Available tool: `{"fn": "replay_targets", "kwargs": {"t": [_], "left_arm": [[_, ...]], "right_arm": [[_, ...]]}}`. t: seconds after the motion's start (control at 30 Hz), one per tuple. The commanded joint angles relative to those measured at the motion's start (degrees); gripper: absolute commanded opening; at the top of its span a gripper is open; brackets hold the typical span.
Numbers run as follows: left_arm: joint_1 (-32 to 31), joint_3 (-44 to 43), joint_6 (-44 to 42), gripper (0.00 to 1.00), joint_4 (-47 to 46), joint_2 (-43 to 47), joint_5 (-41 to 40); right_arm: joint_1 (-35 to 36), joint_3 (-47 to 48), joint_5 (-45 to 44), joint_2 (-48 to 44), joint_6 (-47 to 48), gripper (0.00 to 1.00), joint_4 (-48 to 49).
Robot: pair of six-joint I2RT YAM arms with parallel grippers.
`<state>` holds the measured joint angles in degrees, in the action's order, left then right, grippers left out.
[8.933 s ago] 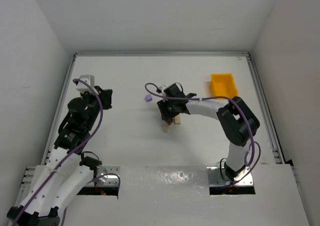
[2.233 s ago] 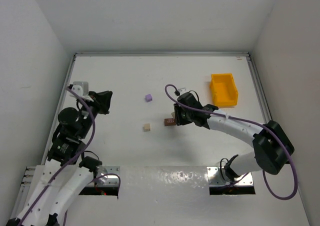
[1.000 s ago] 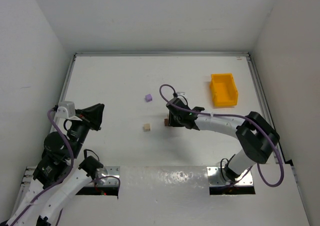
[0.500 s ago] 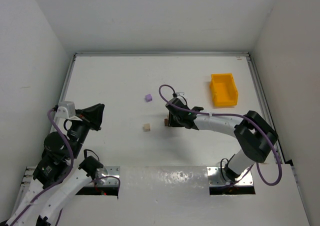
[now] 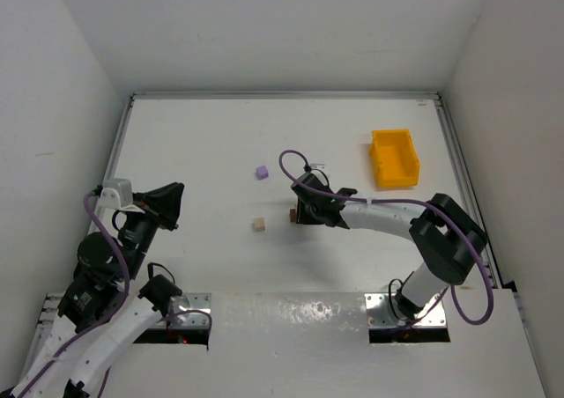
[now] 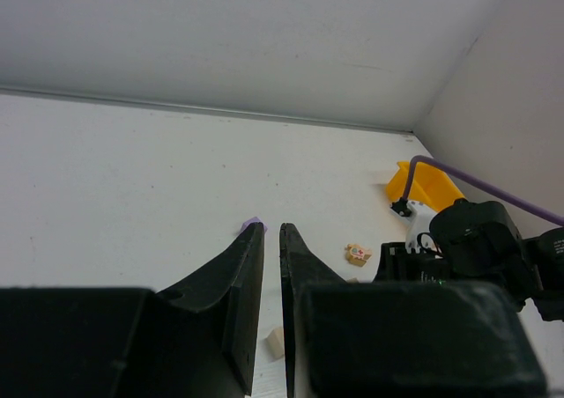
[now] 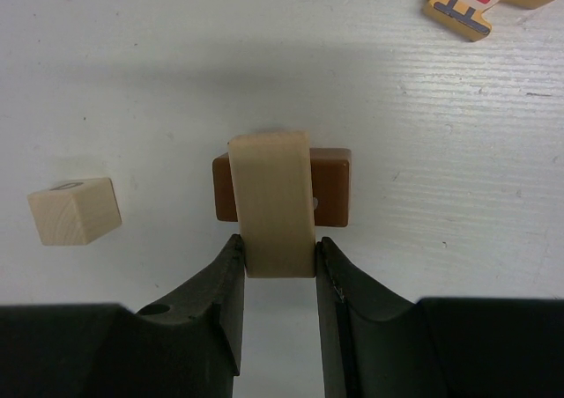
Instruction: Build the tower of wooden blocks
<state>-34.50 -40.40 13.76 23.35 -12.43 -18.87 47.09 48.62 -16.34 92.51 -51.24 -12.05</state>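
The left claw (image 6: 271, 231), closed to a slit and empty, hangs back, clear of the work. The right claw (image 7: 278, 244) grips the tan block (image 7: 271, 195) crosswise over the brown block (image 7: 331, 187) on the counter (image 7: 458, 239), likely seating a stable layer; a cube (image 7: 75, 210) waits beside.

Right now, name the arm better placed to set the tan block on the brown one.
Right. The right claw grips the tan block over the brown block; the left claw sits far off, empty.

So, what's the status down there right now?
Right fingers shut on tan block, crosswise over brown block. Left fingers closed, empty. Nothing in the way.
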Motion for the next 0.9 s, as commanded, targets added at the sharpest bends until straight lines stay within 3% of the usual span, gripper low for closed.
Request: {"fn": "replay_targets", "kwargs": {"t": [0.0,0.87], "left_arm": [[-0.7,0.0,-0.5,0.12,-0.7,0.7,-0.4],[-0.9,-0.1,-0.4,0.12,-0.5,0.9,-0.6]], "right_arm": [[0.5,1.2,-0.5,0.4,-0.9,0.25,1.8],[0.5,2.2,1.0,0.1,-0.3,0.4,1.5]]}}
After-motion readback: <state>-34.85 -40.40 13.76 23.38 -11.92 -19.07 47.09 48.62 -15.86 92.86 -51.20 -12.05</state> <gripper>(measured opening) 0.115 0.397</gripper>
